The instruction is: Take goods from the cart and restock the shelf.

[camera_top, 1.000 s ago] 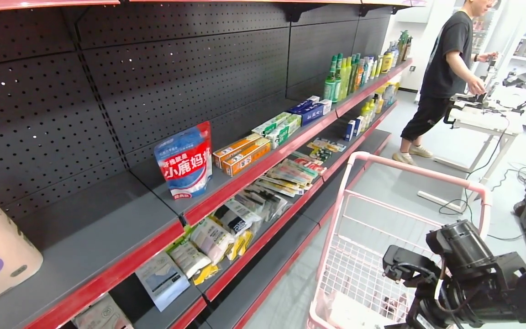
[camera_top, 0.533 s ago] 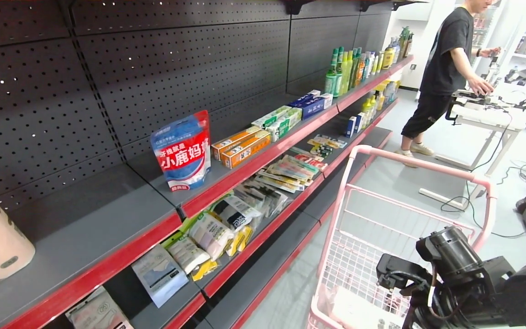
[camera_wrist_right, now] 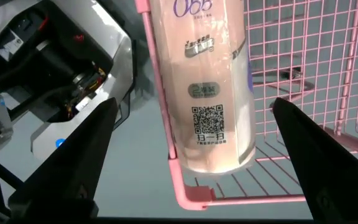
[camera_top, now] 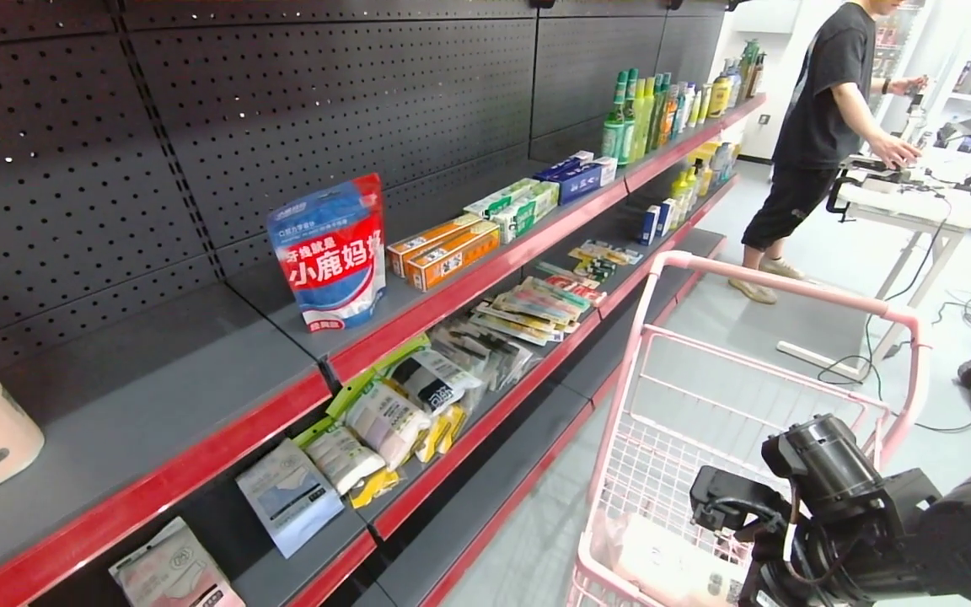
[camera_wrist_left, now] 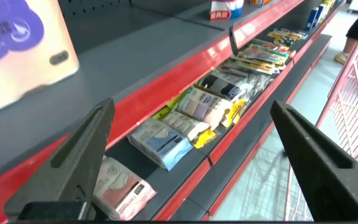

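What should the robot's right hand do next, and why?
Probably lower the right gripper a little and shut its fingers on the pale pink wrapped pack. The pack lies in the pink wire cart, right between the open fingers, and is not yet gripped.

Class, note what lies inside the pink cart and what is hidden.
Inside the pink cart, a pale pink wrapped pack lies against a corner. The right arm covers part of the basket floor; anything there is hidden.

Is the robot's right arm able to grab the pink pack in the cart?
Probably yes: the open right end effector hangs over the pink pack, nothing covers it, though the cart rim runs close.
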Tool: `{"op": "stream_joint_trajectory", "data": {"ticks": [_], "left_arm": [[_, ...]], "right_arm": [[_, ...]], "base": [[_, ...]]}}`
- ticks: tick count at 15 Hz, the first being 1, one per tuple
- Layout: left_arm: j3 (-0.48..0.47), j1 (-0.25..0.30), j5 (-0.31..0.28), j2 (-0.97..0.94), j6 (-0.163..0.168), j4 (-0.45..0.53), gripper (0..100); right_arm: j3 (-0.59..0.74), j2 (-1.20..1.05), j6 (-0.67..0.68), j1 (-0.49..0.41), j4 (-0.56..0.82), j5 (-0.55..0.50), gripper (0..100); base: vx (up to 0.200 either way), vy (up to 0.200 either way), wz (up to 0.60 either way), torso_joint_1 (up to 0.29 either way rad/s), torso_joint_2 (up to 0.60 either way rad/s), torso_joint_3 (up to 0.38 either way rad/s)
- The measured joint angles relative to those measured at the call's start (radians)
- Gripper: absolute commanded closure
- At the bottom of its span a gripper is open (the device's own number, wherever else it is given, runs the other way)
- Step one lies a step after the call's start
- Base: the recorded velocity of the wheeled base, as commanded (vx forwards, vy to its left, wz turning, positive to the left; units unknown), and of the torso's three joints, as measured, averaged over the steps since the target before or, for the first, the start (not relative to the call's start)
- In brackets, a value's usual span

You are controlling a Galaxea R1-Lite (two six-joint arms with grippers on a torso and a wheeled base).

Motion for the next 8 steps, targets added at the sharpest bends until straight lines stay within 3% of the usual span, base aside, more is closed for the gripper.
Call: {"op": "stream_joint_trajectory", "data": {"ticks": [5, 8], "left_arm": [[0.0, 0.0, 0.0, 0.0, 0.0, 0.0, 0], [0.0, 0.0, 0.0, 0.0, 0.0, 0.0, 0]], "right_arm": [[-0.036, 0.006, -0.022, -0.003, 0.001, 0.0, 0], [-0.098, 0.032, -0.053, -0.01, 0.001, 0.001, 0]], "base": [[0.0, 0.0, 0.0, -0.162, 0.36, 0.202], [0.0, 0.0, 0.0, -0.041, 0.1, 0.056]]}}
